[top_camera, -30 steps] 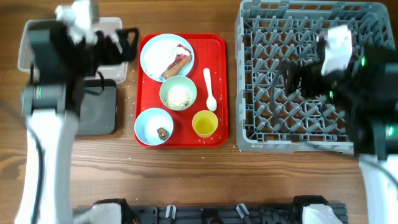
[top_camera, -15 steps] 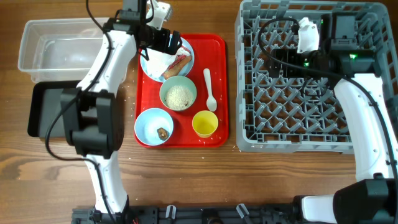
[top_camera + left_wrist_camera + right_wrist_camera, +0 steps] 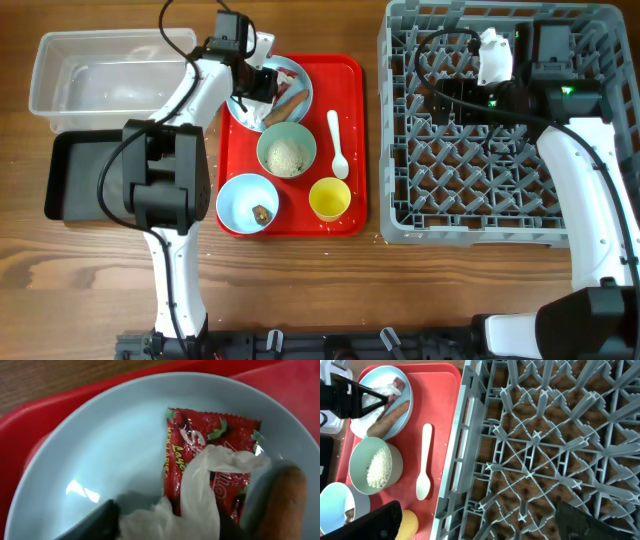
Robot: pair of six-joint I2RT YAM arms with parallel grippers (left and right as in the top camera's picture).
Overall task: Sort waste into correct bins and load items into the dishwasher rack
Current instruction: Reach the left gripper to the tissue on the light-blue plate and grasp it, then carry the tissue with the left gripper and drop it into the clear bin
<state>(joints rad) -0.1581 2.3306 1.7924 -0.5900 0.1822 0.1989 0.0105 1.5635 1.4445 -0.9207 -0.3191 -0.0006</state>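
My left gripper point(image 3: 255, 88) is down on the pale-blue plate point(image 3: 301, 76), at the top of the red tray. The left wrist view shows crumpled white paper point(image 3: 200, 485) over a red wrapper point(image 3: 220, 445), between the two closing fingers of the left gripper point(image 3: 175, 521). The orange-brown sausage point(image 3: 282, 505) lies just to the paper's right. A pale-green bowl point(image 3: 287, 150) holds rice, and a light-blue bowl point(image 3: 240, 198) holds a brown scrap point(image 3: 262, 212). Next to them are the yellow cup point(image 3: 329, 199) and white spoon point(image 3: 337, 143). My right gripper point(image 3: 480, 525) hangs open and empty over the grey rack point(image 3: 470, 185).
The clear tub point(image 3: 100, 70) stands at the far left, with the black tray point(image 3: 85, 175) just below it. The red serving tray point(image 3: 347, 75) lies between the bins and the rack. My left arm reaches across the tub's right end.
My left gripper has dropped onto the plate and its fingers have narrowed around the crumpled paper. The right arm has held still over the rack for the last half second.
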